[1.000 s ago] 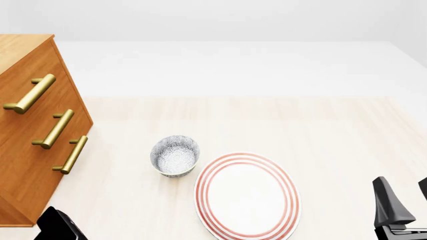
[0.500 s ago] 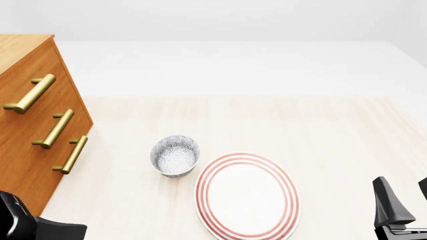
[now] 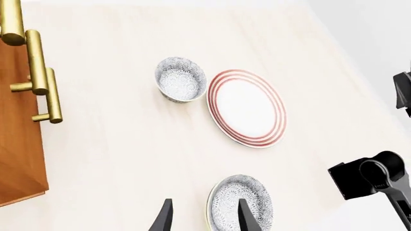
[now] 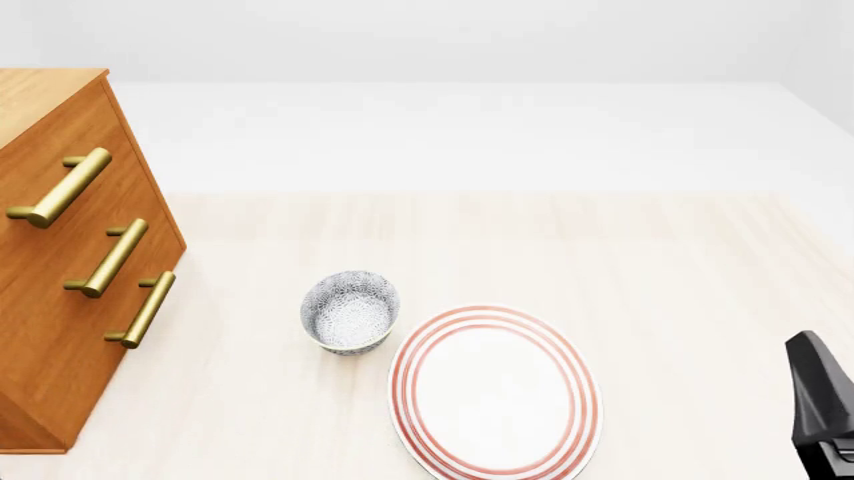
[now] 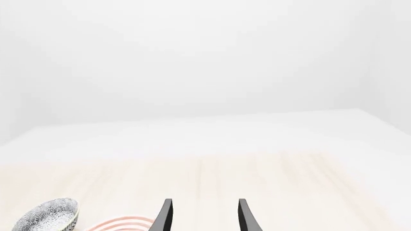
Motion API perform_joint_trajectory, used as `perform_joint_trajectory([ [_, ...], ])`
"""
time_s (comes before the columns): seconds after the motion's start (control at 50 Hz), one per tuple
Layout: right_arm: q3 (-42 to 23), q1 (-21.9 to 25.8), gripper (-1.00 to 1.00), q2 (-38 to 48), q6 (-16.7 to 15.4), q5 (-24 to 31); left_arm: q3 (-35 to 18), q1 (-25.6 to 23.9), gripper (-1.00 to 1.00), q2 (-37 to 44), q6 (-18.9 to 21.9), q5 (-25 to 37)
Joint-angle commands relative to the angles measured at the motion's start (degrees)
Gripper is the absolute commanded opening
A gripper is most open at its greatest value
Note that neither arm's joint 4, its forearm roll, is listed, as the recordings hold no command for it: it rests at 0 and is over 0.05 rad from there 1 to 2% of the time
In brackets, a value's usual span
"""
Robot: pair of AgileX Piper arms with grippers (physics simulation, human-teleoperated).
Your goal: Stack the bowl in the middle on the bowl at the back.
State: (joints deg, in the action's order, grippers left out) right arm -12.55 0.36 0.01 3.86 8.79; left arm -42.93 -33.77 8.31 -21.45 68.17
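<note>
The bowl at the back (image 4: 350,312) is white with grey speckles and stands upright left of the red-ringed plate; it also shows as the farther bowl (image 3: 181,79) in the left wrist view and at the right wrist view's edge (image 5: 51,214). The bowl in the middle (image 3: 239,203), its twin, lies nearer the arms and outside the front view. My left gripper (image 3: 204,219) is open and empty, high above the table, one fingertip (image 3: 245,219) overlapping that bowl's picture. My right gripper (image 5: 204,216) is open and empty, with one finger (image 4: 817,400) showing at the front right.
A large white plate with red rings (image 4: 494,390) lies between the two bowls. A wooden drawer cabinet with brass handles (image 4: 67,270) stands along the left side. The right arm (image 3: 369,175) shows at the right edge of the left wrist view.
The left arm has dropped out of the front view at the bottom left. The right gripper has shifted right, so only one finger shows. Bowl and plate have not moved.
</note>
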Motion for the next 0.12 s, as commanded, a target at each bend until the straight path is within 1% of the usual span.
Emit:
perform_joint_trajectory([
  [0.02,-8.9,-0.1,1.0,0.0,-2.1,7.0,0.2,7.9,1.0,-6.5,-1.2,1.7],
  [0.06,-10.3,-0.1,1.0,0.0,-2.8,8.1,0.1,9.6,1.0,-7.0,-0.7,1.7],
  [0.08,-10.8,-0.1,1.0,0.0,-3.2,8.6,-0.1,10.1,1.0,-7.3,-1.2,1.7],
  [0.12,-11.6,-0.3,1.0,0.0,-4.0,9.3,-0.5,10.6,1.0,-7.6,-0.9,1.7],
])
